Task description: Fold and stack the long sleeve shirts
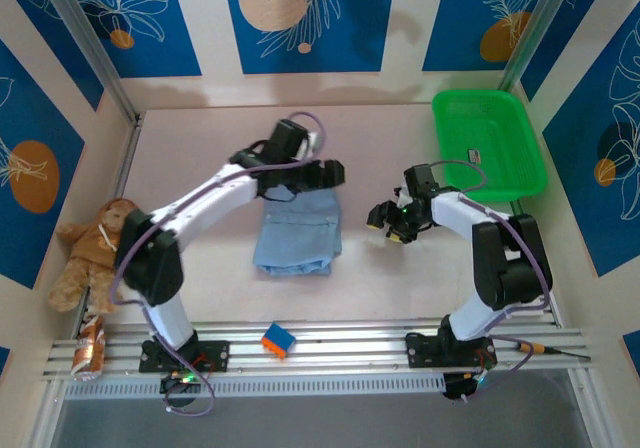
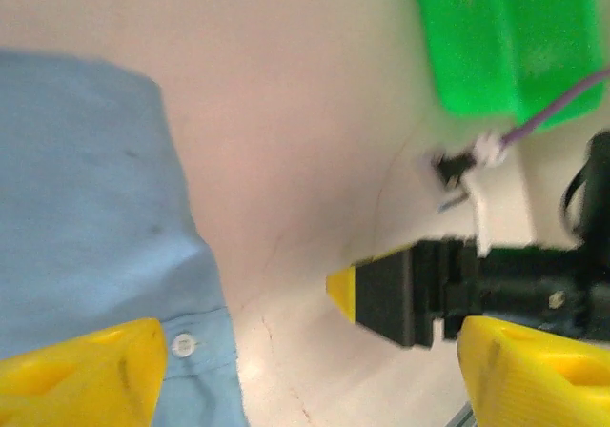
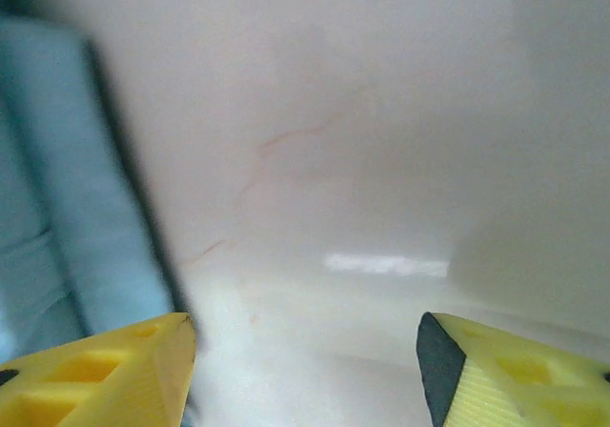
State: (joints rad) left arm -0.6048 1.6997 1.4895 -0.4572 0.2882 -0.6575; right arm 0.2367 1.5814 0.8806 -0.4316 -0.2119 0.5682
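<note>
A long sleeve shirt (image 1: pixel 298 233), light blue and folded into a rectangle, lies on the table between the two arms. In the left wrist view its cloth (image 2: pixel 86 208) covers the left side, with a white button (image 2: pixel 183 345) near the edge. My left gripper (image 1: pixel 328 176) hovers over the shirt's far right corner; it (image 2: pixel 310 379) is open, with my right gripper in view beyond its yellow fingers. My right gripper (image 1: pixel 388 222) stands just right of the shirt. It (image 3: pixel 305 370) is open over bare table, and the shirt's edge (image 3: pixel 57 189) lies to its left.
A green plastic basket (image 1: pixel 487 143) sits at the back right. A teddy bear (image 1: pixel 90 253) lies at the left edge, with a can (image 1: pixel 90 348) below it. An orange and blue block (image 1: pixel 279 340) rests on the front rail.
</note>
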